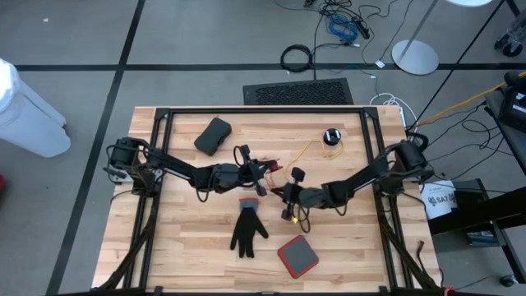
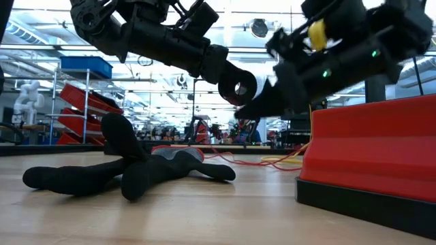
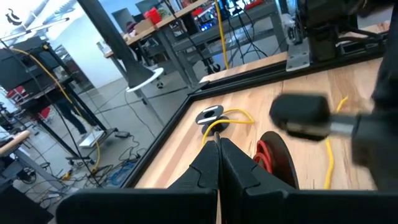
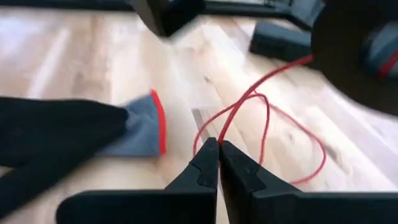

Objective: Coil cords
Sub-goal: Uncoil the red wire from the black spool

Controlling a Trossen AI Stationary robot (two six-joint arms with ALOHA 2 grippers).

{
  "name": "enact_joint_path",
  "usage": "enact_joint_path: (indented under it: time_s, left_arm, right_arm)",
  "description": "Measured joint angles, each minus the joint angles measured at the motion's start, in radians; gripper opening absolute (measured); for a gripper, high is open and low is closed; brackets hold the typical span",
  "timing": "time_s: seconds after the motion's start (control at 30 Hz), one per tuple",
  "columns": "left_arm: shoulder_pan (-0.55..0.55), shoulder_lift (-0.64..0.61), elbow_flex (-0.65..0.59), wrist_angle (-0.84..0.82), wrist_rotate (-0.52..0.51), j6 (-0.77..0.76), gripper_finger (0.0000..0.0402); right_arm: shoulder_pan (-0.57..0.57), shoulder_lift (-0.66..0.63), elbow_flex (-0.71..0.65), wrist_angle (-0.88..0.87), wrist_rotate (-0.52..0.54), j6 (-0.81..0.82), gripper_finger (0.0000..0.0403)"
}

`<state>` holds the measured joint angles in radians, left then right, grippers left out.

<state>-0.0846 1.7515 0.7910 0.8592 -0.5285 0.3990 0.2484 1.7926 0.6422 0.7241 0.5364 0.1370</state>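
Left claw point(image 1: 265, 171) sits at frame centre of the high view, fingers pressed together, holding a black spool of red cord. Right claw point(image 1: 283, 194) sits just right of centre, fingers pressed together at a thin red wire point(image 4: 261, 106); a grip cannot be confirmed. Yellow cord point(image 1: 306, 153) runs from the centre to its black puck point(image 1: 331, 136), upper right on the bench point(image 1: 189, 238). Black glove point(image 1: 247, 228) lies lower centre.
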Motion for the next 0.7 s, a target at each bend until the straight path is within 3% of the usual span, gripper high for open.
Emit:
enact_joint_path:
  time_s: [0.13,0.27,0.53,0.7]
  left_arm:
    - [-0.001,0.0,0.0,0.01,0.0,-0.001,0.0]
    - [-0.01,0.0,0.0,0.018,0.0,-0.001,0.0]
    - [-0.012,0.0,0.0,0.022,0.004,0.0,0.0]
    - [-0.012,0.0,0.0,0.012,0.004,0.011,0.0]
  right_arm:
    - [-0.027,0.043,0.013,-0.024,0.028,0.046,0.0]
    - [-0.047,0.012,0.014,-0.155,0.151,0.1,0.0]
    - [-0.047,-0.172,0.015,-0.575,0.39,0.27,0.0]
    - [-0.004,-0.304,0.015,-0.724,0.463,0.322,0.0]
